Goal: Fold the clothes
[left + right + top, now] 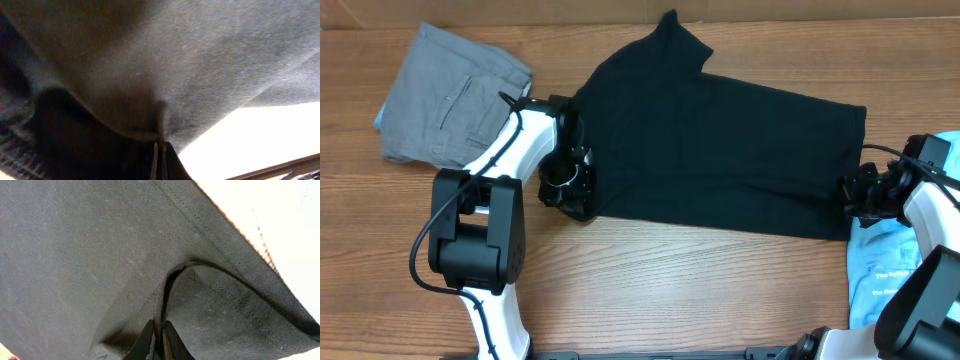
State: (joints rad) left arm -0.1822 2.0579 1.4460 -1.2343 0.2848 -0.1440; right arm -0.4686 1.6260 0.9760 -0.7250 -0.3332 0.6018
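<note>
A black T-shirt (720,150) lies stretched across the middle of the table, one sleeve pointing to the far edge. My left gripper (578,200) is shut on its left end. In the left wrist view the dark cloth (190,65) fills the frame and runs down between the closed fingers of the left gripper (161,155). At the shirt's right end, near its hem, my right gripper (852,195) is shut too. In the right wrist view a fold of the black cloth (100,255) is pinched between the closed fingers of the right gripper (160,335).
Folded grey trousers (450,95) rest at the far left, right beside the left arm. A light-blue printed shirt (885,270) lies at the near right under the right arm. Bare wooden table (700,290) shows in front of the T-shirt.
</note>
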